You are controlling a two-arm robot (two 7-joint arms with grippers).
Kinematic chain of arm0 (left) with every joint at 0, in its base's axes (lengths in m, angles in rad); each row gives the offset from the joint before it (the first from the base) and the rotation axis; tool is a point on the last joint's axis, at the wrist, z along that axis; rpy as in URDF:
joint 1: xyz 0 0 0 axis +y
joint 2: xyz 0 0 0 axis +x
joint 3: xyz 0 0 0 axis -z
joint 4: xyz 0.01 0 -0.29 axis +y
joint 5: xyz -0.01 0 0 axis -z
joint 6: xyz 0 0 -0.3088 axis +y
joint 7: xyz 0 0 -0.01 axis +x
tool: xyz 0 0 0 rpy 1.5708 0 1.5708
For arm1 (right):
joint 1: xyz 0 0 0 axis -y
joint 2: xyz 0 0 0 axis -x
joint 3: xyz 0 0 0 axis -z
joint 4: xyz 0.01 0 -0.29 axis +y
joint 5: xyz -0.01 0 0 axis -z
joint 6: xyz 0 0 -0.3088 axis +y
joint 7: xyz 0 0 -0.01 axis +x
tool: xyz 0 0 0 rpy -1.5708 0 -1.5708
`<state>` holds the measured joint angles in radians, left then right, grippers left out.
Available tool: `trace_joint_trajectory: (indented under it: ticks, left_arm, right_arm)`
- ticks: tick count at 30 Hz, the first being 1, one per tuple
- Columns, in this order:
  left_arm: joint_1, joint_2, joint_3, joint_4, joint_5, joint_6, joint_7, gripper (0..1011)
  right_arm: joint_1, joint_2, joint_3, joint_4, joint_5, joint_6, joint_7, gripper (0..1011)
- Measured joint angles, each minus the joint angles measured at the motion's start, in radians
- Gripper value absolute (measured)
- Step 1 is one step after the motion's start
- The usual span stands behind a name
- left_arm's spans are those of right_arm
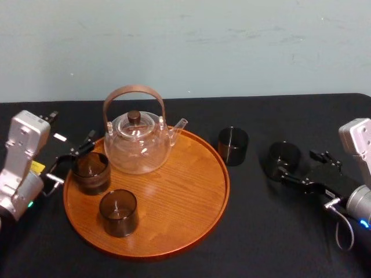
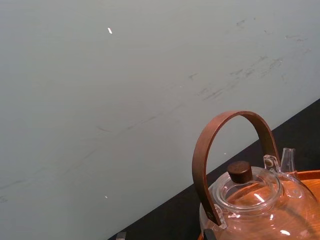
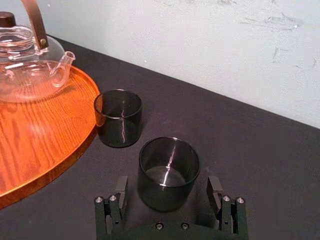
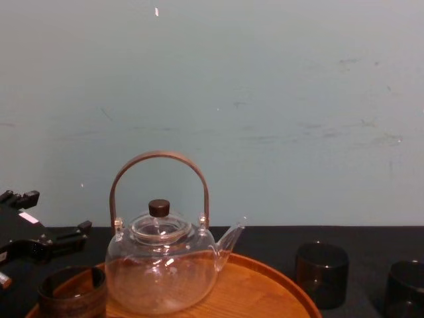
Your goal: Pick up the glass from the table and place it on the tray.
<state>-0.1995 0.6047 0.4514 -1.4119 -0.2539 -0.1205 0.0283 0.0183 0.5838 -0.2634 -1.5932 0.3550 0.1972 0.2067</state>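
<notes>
Brackets glass [image 3: 168, 160] on the table [image 3: 260, 165] with spread right gripper [image 3: 168, 182] (base hard to see). Holds left gripper [image 1: 74, 157] spread by tray [image 1: 174, 220].

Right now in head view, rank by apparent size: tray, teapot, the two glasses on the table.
1. tray
2. teapot
3. glass beside the tray and glass farther right: these look alike, so no ranking between them.

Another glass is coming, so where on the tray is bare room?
The tray is bare on its right, from teapot to near rim. Its left is crowded: two glasses, the left gripper beside them. The right gripper straddles a glass on the table.
</notes>
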Motion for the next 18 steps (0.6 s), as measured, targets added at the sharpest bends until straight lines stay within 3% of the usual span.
trace_joint_trajectory:
  ticks: [18]
  left_arm:
    - [0.0, 0.0, 0.0, 0.0, 0.0, 0.0, 0.0, 1001]
  right_arm:
    - [0.075, -0.06, -0.007, 0.084, -0.04, 0.023, 0.052, 1002]
